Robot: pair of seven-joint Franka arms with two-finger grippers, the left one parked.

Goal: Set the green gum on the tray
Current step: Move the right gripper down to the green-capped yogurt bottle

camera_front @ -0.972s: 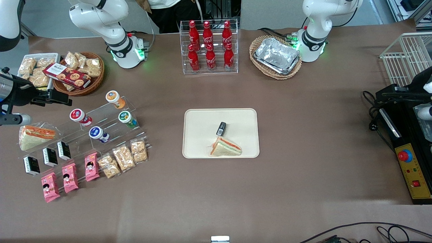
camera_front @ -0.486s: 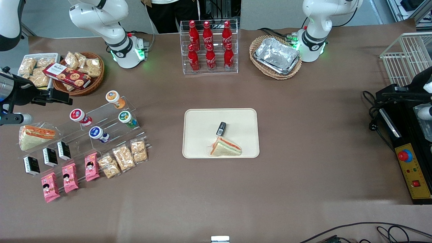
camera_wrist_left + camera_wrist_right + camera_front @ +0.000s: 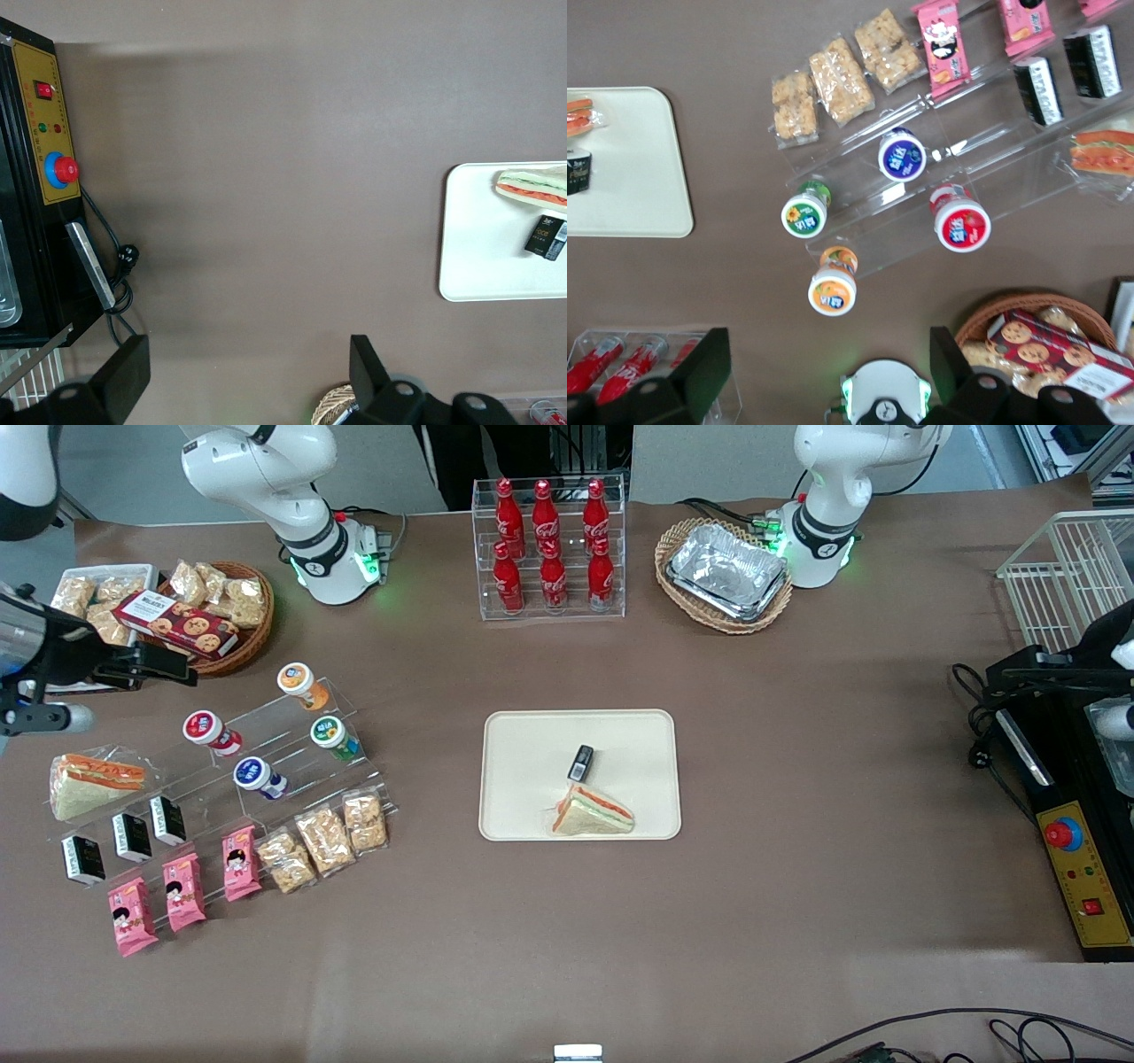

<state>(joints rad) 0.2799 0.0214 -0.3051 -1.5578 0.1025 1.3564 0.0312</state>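
The cream tray [image 3: 523, 797] lies mid-tabletop [image 3: 797, 921], holding a sandwich [image 3: 592, 815] and a small dark pack [image 3: 580, 762]. The gripper [image 3: 824, 363], jaws spread and empty, hangs high over the clear stepped rack [image 3: 292, 726] toward the working arm's end. There the green gum [image 3: 330, 735] lies tilted on a step, well apart from the tray; it looks light, rigid and smooth, best pinched across its round body just below the lid.

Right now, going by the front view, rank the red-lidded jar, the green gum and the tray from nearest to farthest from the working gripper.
The gripper hangs open near the cookie basket.
1. Red-lidded jar, on the clear stand.
2. Green gum, on the same stand, toward the tray.
3. Tray, mid-table, holding a sandwich.
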